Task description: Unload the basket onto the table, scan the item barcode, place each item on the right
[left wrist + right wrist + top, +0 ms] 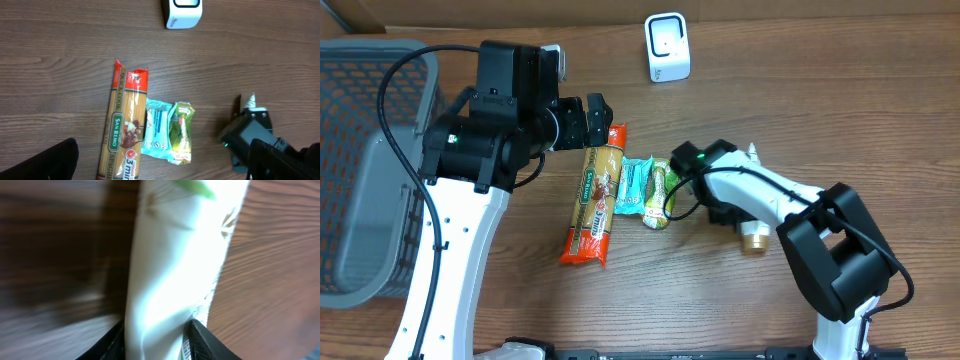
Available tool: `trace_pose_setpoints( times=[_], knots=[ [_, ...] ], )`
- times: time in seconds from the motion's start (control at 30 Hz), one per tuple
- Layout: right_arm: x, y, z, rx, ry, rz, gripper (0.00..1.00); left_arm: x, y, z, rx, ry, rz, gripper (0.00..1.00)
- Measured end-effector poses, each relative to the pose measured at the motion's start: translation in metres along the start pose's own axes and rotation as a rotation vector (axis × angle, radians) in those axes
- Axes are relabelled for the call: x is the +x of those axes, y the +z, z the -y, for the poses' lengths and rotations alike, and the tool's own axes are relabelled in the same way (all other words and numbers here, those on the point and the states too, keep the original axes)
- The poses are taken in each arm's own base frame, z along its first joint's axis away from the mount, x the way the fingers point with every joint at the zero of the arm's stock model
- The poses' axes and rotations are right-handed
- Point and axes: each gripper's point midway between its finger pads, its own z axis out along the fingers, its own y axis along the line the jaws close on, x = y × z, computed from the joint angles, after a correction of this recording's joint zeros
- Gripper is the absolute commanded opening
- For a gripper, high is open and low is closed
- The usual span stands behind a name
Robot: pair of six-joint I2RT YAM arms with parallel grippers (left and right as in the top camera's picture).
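A green-and-white pouch [660, 195] lies on the wooden table beside a light blue pouch [633, 187] and a long spaghetti pack [595, 195]. My right gripper [678, 180] is low at a white tube to the right of the green pouch. In the right wrist view the tube [175, 255] fills the gap between the two black fingers, and my right gripper [155, 342] touches it on both sides. A strip of barcode print shows by the right finger. My left gripper [588, 118] hangs wide open above the top of the spaghetti pack [122, 135], holding nothing. The white scanner [667, 47] stands at the back.
A grey mesh basket [380, 160] stands at the left edge of the table. In the left wrist view the right arm [250, 140] sits right of the green pouch [181, 132] and the blue pouch [157, 132], with the scanner [184, 12] at the top.
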Motion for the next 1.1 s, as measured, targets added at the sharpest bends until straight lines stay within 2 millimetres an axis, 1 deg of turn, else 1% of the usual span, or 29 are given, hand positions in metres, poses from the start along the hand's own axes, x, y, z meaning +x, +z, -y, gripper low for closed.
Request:
trace_pose_setpoints(
  times=[0.03, 0.1, 0.17, 0.2, 0.23, 0.27, 0.33, 0.4, 0.47, 0.5, 0.53, 0.6, 0.63, 0.67, 0.7, 0.73, 0.8, 0.83, 0.9, 0.97, 1.03, 1.1],
  knots=[
    [0.001, -0.006, -0.01, -0.034, -0.01, -0.002, 0.41, 0.0, 0.0, 0.0, 0.0, 0.0, 0.0, 1.0],
    [0.003, -0.013, -0.022, -0.08, -0.019, -0.009, 0.43, 0.0, 0.0, 0.0, 0.0, 0.0, 0.0, 0.99],
    [0.004, -0.026, -0.038, -0.15, -0.029, -0.016, 0.48, 0.0, 0.0, 0.0, 0.0, 0.0, 0.0, 1.0],
    [0.004, -0.028, -0.041, -0.166, -0.029, -0.019, 0.49, 0.0, 0.0, 0.0, 0.0, 0.0, 0.0, 0.99],
    [0.003, -0.036, -0.05, -0.213, -0.03, -0.024, 0.51, 0.0, 0.0, 0.0, 0.0, 0.0, 0.0, 1.0],
    [0.004, -0.043, -0.055, -0.24, -0.038, -0.038, 0.52, 0.0, 0.0, 0.0, 0.0, 0.0, 0.0, 0.99],
    [0.006, -0.053, -0.056, -0.266, -0.042, -0.066, 0.54, 0.0, 0.0, 0.0, 0.0, 0.0, 0.0, 1.0],
    [0.002, -0.067, -0.053, -0.293, -0.03, -0.081, 0.59, 0.0, 0.0, 0.0, 0.0, 0.0, 0.0, 1.0],
    [-0.007, -0.08, -0.049, -0.328, -0.009, -0.072, 0.66, 0.0, 0.0, 0.0, 0.0, 0.0, 0.0, 1.0],
    [-0.015, -0.089, -0.046, -0.357, 0.016, -0.056, 0.7, 0.0, 0.0, 0.0, 0.0, 0.0, 0.0, 1.0],
    [-0.022, -0.097, -0.041, -0.383, 0.036, -0.04, 0.77, 0.0, 0.0, 0.0, 0.0, 0.0, -0.001, 0.99],
    [-0.034, -0.116, -0.026, -0.45, 0.08, -0.005, 0.86, 0.0, 0.0, 0.0, 0.0, 0.0, 0.0, 1.0],
    [-0.039, -0.127, -0.015, -0.497, 0.107, 0.011, 0.89, 0.0, 0.0, 0.0, 0.0, 0.0, 0.0, 1.0],
    [-0.042, -0.133, -0.005, -0.526, 0.125, 0.018, 0.9, 0.0, 0.0, 0.0, 0.0, 0.0, 0.0, 0.99],
    [-0.045, -0.14, 0.01, -0.565, 0.149, 0.024, 0.95, 0.0, 0.0, 0.0, 0.0, 0.0, 0.0, 1.0],
    [-0.048, -0.144, 0.021, -0.592, 0.164, 0.03, 0.95, 0.0, 0.0, 0.0, 0.0, 0.0, 0.0, 1.0],
    [-0.053, -0.148, 0.048, -0.678, 0.179, 0.027, 0.98, 0.0, 0.0, 0.0, 0.0, 0.0, 0.0, 1.0],
    [-0.055, -0.147, 0.056, -0.71, 0.18, 0.022, 1.0, 0.0, 0.0, 0.0, 0.0, 0.0, 0.0, 1.0],
    [-0.059, -0.14, 0.066, -0.775, 0.168, 0.013, 1.0, 0.0, 0.0, 0.0, 0.0, 0.0, 0.0, 1.0],
    [-0.058, -0.127, 0.068, -0.844, 0.142, -0.014, 1.0, 0.0, 0.0, 0.0, 0.0, 0.0, 0.0, 1.0],
    [-0.053, -0.111, 0.065, -0.893, 0.122, -0.041, 1.0, 0.0, 0.0, 0.0, 0.0, 0.0, -0.001, 1.0],
    [-0.044, -0.09, 0.058, -0.93, 0.112, -0.077, 1.0, 0.0, 0.0, 0.0, 0.0, 0.0, -0.002, 1.0]
  ],
)
